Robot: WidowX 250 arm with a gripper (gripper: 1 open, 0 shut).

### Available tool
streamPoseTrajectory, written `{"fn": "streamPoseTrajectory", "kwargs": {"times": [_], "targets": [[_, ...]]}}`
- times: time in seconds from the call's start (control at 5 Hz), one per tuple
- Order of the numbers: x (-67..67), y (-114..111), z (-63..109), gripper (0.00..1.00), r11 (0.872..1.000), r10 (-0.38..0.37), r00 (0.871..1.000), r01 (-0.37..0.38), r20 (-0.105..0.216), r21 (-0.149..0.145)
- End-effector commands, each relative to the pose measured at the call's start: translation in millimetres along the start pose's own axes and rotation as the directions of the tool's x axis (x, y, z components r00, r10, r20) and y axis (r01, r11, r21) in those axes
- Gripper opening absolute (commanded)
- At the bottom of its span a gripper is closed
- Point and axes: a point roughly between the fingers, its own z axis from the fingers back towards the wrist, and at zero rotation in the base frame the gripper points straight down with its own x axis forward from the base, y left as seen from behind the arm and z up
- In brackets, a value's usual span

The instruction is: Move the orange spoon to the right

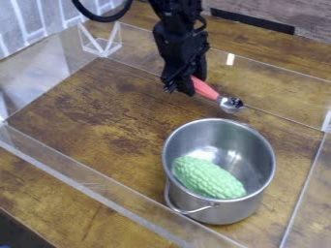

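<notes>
Camera view: Robot Jaws Meet Orange Spoon Above Steel Pot

A black robot arm (179, 34) reaches over a wooden desk (97, 116), its jaws at the handle of an orange spoon (207, 89); whether they are clamped on it cannot be told. The spoon's shiny round bowl points toward the near right, just beyond a steel pot's (181, 201) far rim in the frame. Inside the pot lies a bumpy green vegetable (208, 176).

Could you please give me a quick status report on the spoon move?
Gripper at orange spoon's handle end, grip unclear. Spoon's bowl toward steel pot, not touching it.
</notes>
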Motion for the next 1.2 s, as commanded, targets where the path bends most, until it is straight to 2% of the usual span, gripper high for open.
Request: {"fn": "streamPoseTrajectory", "kwargs": {"times": [0.0,0.4,0.8,1.0], "targets": [[10.0,-14.5,20.4,0.00,0.995,0.041,0.999,-0.038,0.034,-0.087],[7.5,-2.3,-2.2,0.00,0.991,0.106,0.993,-0.101,0.056,-0.088],[12.4,-5.0,4.6,0.00,0.980,0.186,0.979,-0.178,0.088,-0.085],[9.5,-9.8,5.8,0.00,0.988,0.138,0.988,-0.133,0.063,-0.082]]}}
